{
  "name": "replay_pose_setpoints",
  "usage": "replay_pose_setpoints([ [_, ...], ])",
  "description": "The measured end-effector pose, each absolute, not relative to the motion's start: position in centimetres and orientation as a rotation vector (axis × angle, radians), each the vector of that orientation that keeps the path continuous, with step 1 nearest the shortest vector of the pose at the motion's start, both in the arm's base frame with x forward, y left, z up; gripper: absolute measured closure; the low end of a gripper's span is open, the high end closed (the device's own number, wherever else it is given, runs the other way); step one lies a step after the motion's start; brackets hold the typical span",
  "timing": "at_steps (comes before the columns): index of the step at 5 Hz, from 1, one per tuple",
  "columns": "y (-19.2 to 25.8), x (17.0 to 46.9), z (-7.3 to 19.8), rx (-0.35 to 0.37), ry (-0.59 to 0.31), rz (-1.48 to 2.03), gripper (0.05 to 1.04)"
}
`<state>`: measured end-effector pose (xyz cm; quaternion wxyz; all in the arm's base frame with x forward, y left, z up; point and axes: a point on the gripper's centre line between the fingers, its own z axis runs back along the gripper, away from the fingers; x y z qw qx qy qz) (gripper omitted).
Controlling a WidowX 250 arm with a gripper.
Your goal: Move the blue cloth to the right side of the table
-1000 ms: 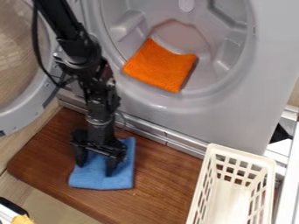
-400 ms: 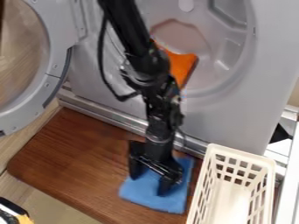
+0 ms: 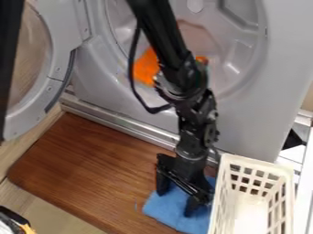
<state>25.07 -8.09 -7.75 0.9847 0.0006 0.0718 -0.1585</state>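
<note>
Blue cloth: lies on the brown wooden tabletop, toward its right end and near the lower edge of the view; the blue cloth is partly covered by the tool, its right side close along the basket, and I cannot tell whether they touch.
Tool: the black tool points down over the cloth, its two fingers spread, with blue fabric showing between them.
Arm: the black arm comes in from the top edge and slants down to the right, crossing in front of the machine.
Basket: a cream plastic basket with square holes, at the lower right, beside the cloth.
Orange cloth: the orange cloth lies in the round opening of the grey machine, partly behind the arm.
Door: the round door stands open at the left.
</note>
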Motion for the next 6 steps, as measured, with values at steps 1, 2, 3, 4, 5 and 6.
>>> replay_pose_setpoints([
  [1, -8.1, 24.7, -7.7, 0.001, 0.157, -0.325, 0.084],
  [2, -7.9, 24.4, -6.0, -0.001, 0.155, -0.317, 0.083],
  [3, -6.9, 24.5, -3.3, 0.002, 0.13, -0.292, 0.084],
  [4, -5.9, 24.3, -0.4, -0.01, 0.098, -0.268, 0.083],
  [5, -5.5, 24.1, 1.6, -0.037, 0.068, -0.287, 0.083],
  [6, -5.5, 24.2, 1.7, -0.037, 0.064, -0.287, 0.083],
])
